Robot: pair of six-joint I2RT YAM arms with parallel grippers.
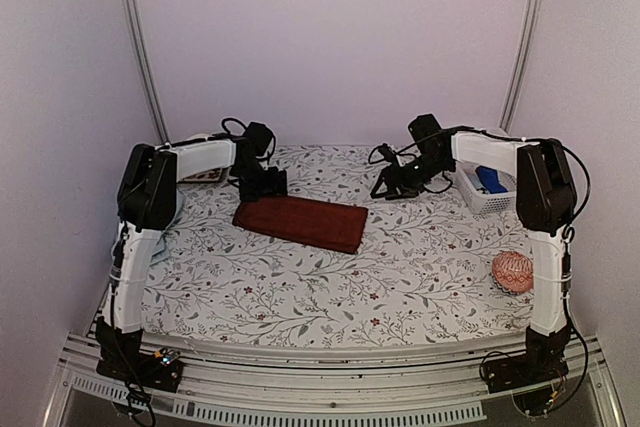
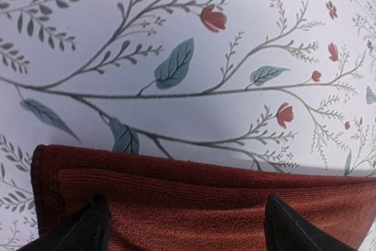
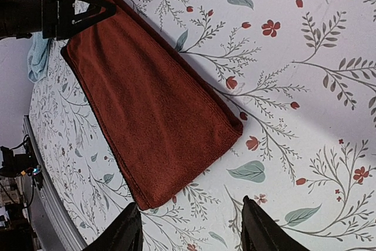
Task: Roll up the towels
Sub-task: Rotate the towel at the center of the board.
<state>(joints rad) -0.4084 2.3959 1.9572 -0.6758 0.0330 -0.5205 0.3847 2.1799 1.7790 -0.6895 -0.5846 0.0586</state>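
Note:
A dark red towel [image 1: 302, 220] lies folded flat in a long strip on the flowered tablecloth. My left gripper [image 1: 262, 185] hangs open right over its far left end; in the left wrist view the towel [image 2: 200, 204] fills the gap between my spread fingers [image 2: 88, 227]. My right gripper [image 1: 392, 187] is open and empty, above the cloth just past the towel's right end. The right wrist view shows the whole towel [image 3: 147, 98] ahead of my fingers [image 3: 258, 230], with the left gripper [image 3: 70, 10] at its far end.
A white basket [image 1: 484, 191] with a blue item stands at the right, behind the right arm. A red patterned ball [image 1: 513, 271] lies near the right edge. A light blue cloth [image 3: 39, 57] lies beyond the towel's far end.

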